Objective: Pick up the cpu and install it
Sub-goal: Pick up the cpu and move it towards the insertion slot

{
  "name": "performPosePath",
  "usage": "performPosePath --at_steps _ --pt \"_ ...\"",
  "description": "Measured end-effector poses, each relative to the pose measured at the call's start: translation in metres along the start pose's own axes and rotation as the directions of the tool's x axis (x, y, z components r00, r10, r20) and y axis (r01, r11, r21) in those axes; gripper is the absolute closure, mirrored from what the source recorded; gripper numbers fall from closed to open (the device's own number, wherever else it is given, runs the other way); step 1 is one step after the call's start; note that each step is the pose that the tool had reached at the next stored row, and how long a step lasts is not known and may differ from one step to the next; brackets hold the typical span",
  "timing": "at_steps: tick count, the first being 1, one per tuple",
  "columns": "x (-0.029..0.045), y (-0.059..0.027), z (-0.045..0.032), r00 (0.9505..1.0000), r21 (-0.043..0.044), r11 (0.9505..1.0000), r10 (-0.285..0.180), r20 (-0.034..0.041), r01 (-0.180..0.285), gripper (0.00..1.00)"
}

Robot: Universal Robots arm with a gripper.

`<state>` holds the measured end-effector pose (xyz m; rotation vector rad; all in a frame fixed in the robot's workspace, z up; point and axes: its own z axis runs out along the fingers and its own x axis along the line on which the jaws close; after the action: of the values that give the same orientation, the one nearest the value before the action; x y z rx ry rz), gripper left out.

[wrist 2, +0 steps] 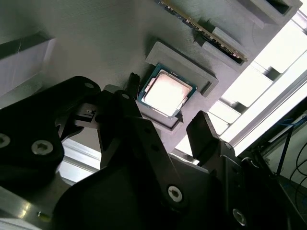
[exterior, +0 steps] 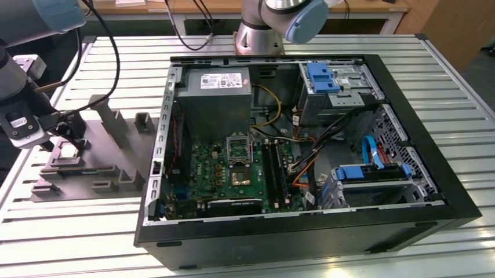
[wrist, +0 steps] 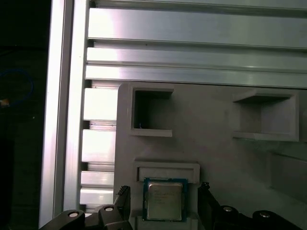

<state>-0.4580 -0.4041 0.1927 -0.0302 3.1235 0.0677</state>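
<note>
While the cpu [wrist: 164, 201] lies in its tray [wrist: 216, 158], the gripper [wrist: 163, 191] straddles it.

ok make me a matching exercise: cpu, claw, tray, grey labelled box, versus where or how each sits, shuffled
1 cpu
2 claw
3 grey labelled box
4 tray

a inside the open computer case
b open, a finger either side of the cpu
c on the slatted table, at the exterior view's left of the case
d seated in a tray recess

Pairs: 1-d, 2-b, 3-a, 4-c
</note>
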Motion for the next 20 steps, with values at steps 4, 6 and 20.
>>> performPosePath --at_steps 4,6,20 --pt "0.0000 0.0000 0.0002 1.0000 -0.0001 1.0000 0.000 0.0002 0.000 0.34" --pt "0.0000 0.0000 0.0005 1.0000 -0.0001 1.0000 0.000 0.0003 0.000 0.34" --pt "0.0003 -0.0011 0.0097 1.0000 0.0000 1.0000 0.000 0.0001 0.000 0.34"
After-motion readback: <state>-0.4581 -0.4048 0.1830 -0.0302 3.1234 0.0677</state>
